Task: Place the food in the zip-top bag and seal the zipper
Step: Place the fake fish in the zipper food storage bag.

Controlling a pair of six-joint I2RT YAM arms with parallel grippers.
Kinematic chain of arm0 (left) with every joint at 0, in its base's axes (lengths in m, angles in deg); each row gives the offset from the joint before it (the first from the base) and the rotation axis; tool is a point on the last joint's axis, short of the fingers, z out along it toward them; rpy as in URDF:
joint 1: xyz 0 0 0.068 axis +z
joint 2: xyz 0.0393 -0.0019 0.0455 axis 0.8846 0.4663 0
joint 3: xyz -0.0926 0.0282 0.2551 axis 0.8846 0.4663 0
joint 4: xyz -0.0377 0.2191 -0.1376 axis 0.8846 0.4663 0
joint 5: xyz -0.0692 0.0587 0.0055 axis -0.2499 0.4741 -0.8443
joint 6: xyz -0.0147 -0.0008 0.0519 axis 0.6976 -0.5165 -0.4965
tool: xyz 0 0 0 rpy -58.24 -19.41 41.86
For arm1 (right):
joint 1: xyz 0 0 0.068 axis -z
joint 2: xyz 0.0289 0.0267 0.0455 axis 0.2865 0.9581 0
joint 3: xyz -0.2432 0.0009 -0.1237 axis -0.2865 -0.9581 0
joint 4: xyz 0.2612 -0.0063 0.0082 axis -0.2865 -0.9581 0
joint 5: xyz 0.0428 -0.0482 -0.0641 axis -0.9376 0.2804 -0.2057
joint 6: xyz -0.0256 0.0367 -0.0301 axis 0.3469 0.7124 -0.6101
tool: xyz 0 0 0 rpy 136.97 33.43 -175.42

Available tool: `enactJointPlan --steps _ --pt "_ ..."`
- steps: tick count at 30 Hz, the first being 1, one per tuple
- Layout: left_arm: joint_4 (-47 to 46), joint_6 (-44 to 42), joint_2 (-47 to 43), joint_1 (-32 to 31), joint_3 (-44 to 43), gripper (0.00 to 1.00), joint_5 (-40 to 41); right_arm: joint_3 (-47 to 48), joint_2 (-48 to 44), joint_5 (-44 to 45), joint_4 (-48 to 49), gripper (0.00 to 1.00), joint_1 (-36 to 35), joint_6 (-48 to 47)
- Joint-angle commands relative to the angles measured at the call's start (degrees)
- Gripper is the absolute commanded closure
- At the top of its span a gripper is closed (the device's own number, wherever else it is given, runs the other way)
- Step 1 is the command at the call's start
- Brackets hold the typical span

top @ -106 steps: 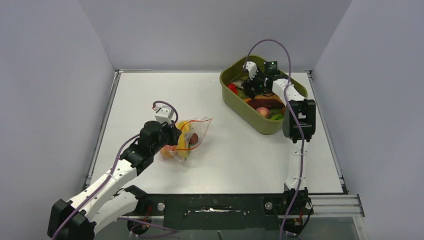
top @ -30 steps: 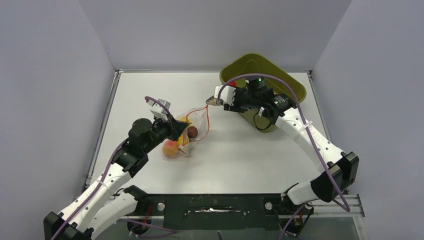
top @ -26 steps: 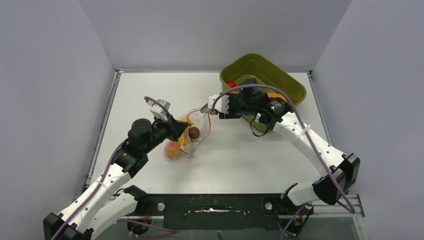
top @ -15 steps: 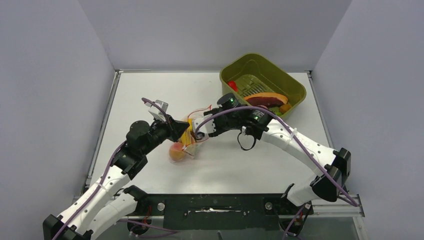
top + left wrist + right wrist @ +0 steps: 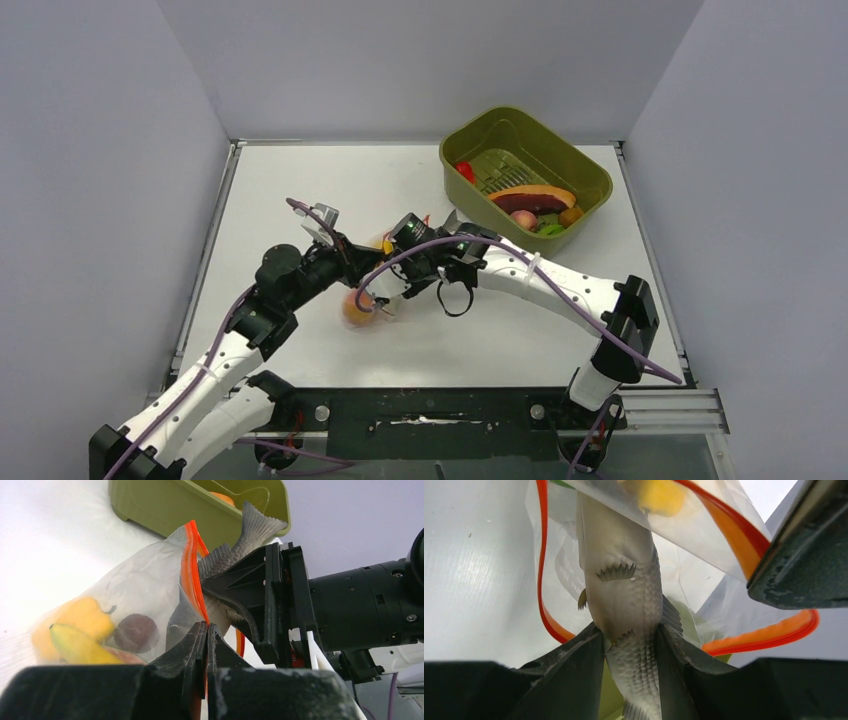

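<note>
so: white table (image 5: 300,190), olive tub (image 5: 545,145) at far right w/ leftover pieces in it. mid-table, the zip-top bag (image 5: 135,590) is held up by its mouth. left gripper (image 5: 206,630) is clamped tight on the lip at the zipper (image 5: 192,565), prob. to keep the mouth raised and spread. right gripper (image 5: 629,637) is clenched on a grey toy fish (image 5: 621,590) by its rear half, head-first thru the opening, tail outside. yellow pepper (image 5: 82,615), banana (image 5: 75,642) and dark purple piece (image 5: 136,632) sit at the bag's bottom.
</note>
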Motion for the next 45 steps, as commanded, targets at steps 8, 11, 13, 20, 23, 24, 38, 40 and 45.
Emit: enactJointPlan --steps 8,11,13,20,23,24,38,40,45 --pt "-7.8 1.04 -0.7 -0.36 1.72 1.0 -1.88 1.08 -6.59 -8.32 5.49 0.43 -0.2 3.15" --pt "-7.09 0.57 -0.7 -0.37 1.72 1.0 -2.39 -2.12 -10.57 -10.99 8.58 0.36 2.73 7.3" --pt "-6.63 0.3 -0.93 -0.34 1.94 1.0 -2.38 -4.57 -13.58 -13.6 11.47 0.35 5.04 11.45" --pt "-7.0 0.55 -1.88 -0.31 3.46 1.0 -1.3 -14.21 -21.42 -12.89 29.28 0.32 9.4 34.21" --pt "-6.91 0.67 -1.97 -0.36 3.63 1.0 -1.09 -13.69 -21.32 -10.45 34.39 0.32 11.76 54.78" --pt "-6.91 0.7 -2.05 -0.37 3.72 1.0 -0.97 -12.62 -20.65 -9.8 34.15 0.35 12.62 60.86" --pt "-8.26 1.07 -1.65 -0.37 4.46 1.0 -0.13 -11.4 -18.83 -2.49 24.4 0.5 18.74 113.79" --pt "-9.18 1.17 -1.26 -0.33 4.54 1.0 -0.09 -12.0 -19.03 -3.08 23.49 0.51 18.21 115.45" --pt "-11.44 1.45 0.55 -0.37 4.36 1.0 -0.04 -14.68 -18.4 -3.82 23.29 0.57 15.94 117.78"
